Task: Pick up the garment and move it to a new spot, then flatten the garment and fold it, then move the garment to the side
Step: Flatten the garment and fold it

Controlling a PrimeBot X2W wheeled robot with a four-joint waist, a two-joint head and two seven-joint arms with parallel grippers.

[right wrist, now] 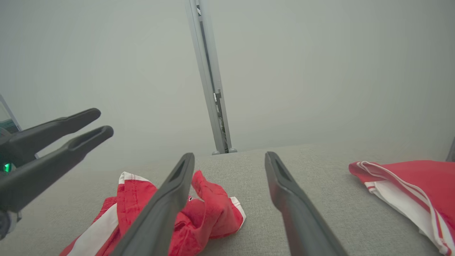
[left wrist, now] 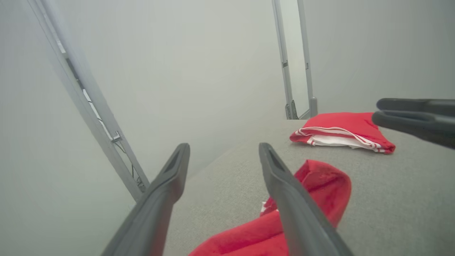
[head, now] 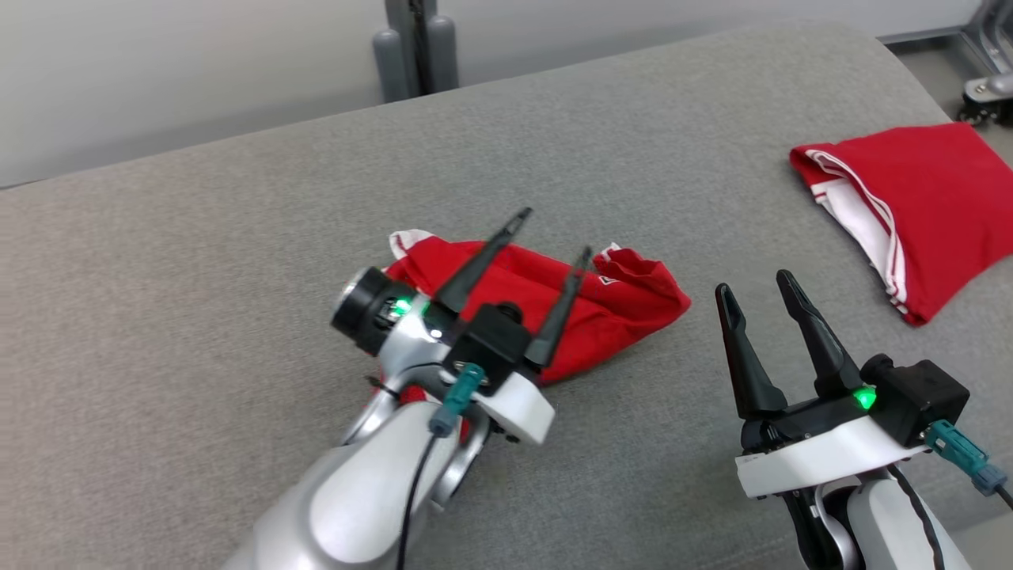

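A crumpled red garment [head: 625, 301] with white trim lies in the middle of the grey cloth surface [head: 237, 261]. My left gripper [head: 554, 235] hovers well above it, open, with nothing between its fingers. In the left wrist view the left gripper [left wrist: 224, 147] points past the garment [left wrist: 316, 181], which lies under its right finger. My right gripper [head: 754, 285] stands open to the right of the garment, apart from it. In the right wrist view the right gripper [right wrist: 230, 156] is empty, and the garment [right wrist: 209, 213] sits low and left behind its left finger.
A second red garment [head: 918, 198] with white stripes lies folded at the far right [left wrist: 341, 133] [right wrist: 419, 185]. A grey metal post [head: 415, 47] stands behind the surface's far edge. A wheeled base [head: 989, 91] sits at the top right corner.
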